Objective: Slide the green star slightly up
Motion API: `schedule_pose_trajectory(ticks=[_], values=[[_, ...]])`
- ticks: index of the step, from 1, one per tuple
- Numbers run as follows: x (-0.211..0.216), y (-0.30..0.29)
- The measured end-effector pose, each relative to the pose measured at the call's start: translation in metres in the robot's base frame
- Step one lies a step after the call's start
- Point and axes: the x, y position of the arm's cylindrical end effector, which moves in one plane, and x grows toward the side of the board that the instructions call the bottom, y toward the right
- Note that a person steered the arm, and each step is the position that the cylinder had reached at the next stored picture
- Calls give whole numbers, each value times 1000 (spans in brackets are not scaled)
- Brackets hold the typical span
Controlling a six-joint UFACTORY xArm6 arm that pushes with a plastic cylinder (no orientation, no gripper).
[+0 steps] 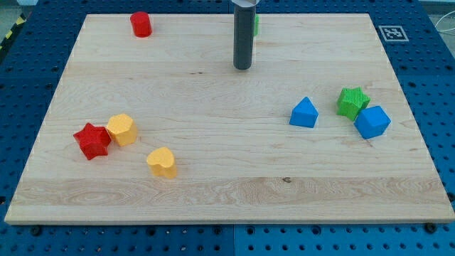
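The green star (352, 101) lies at the view's right, touching a blue cube-like block (372, 121) just below and to its right. A blue triangular block (304, 113) sits to the star's left, apart from it. My tip (243, 67) is the lower end of the dark rod, at the view's top centre, well to the left of and above the star, touching no block. A green block (255, 25) shows as a sliver behind the rod; its shape cannot be made out.
A red cylinder (141, 24) stands at the top left. A red star (92, 141), a yellow hexagonal block (122, 129) and a yellow heart (163, 162) sit at the lower left. The wooden board (227, 192) rests on a blue perforated table.
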Motion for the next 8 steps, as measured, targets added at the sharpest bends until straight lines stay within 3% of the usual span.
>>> schedule_pose_trajectory(ticks=[1,3,4,7,8], values=[[5,7],[69,64],[71,111],[146,164],[138,172]])
